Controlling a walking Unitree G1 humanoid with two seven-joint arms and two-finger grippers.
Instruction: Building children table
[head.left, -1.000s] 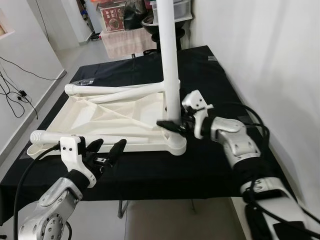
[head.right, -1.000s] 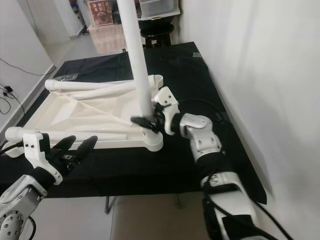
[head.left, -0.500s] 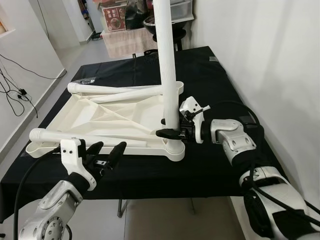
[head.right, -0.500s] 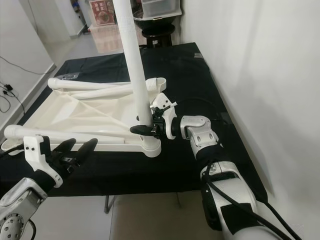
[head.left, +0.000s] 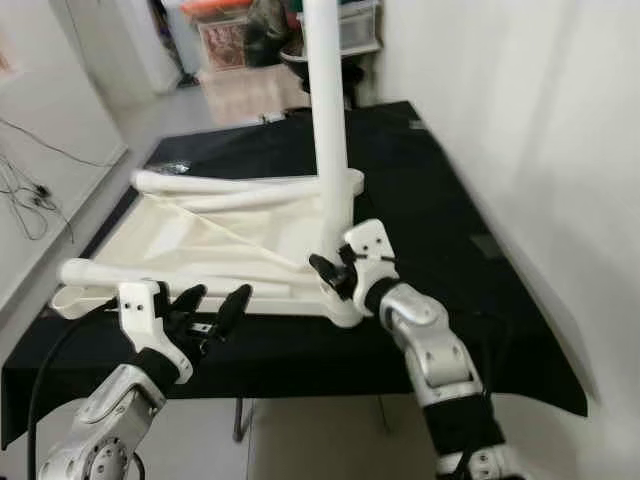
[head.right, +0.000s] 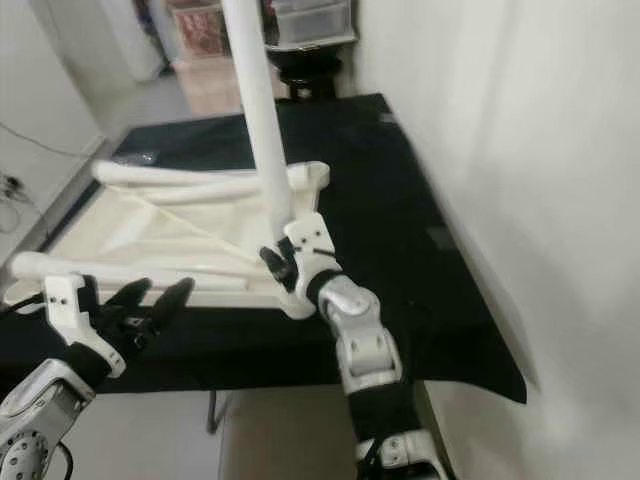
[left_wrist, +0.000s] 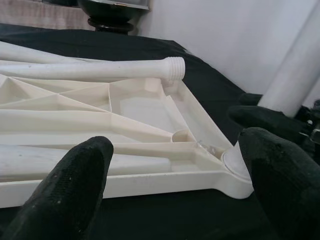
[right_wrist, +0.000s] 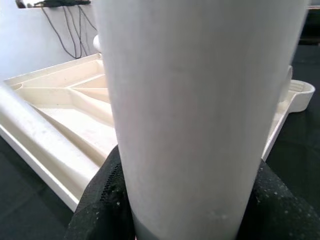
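Risk: right gripper (head.left: 328, 272) pinches upright leg (head.left: 328, 130) at tabletop (head.left: 200, 240)'s near-right corner socket; tilting could cross-thread it. Left gripper (head.left: 208, 310) hovers spread.

Matt plastic on black cloth

The cream tabletop (head.left: 215, 240) and upright leg (head.left: 328, 110) look smooth matt plastic; the bench (head.left: 440, 220) wears matt black cloth.

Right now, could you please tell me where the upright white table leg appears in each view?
Left eye view: upright leg centre, right pincer at its base.
Right eye view: left of centre.
Left wrist view: far right edge.
Right wrist view: close up.
Shared landmark: upturned tabletop.
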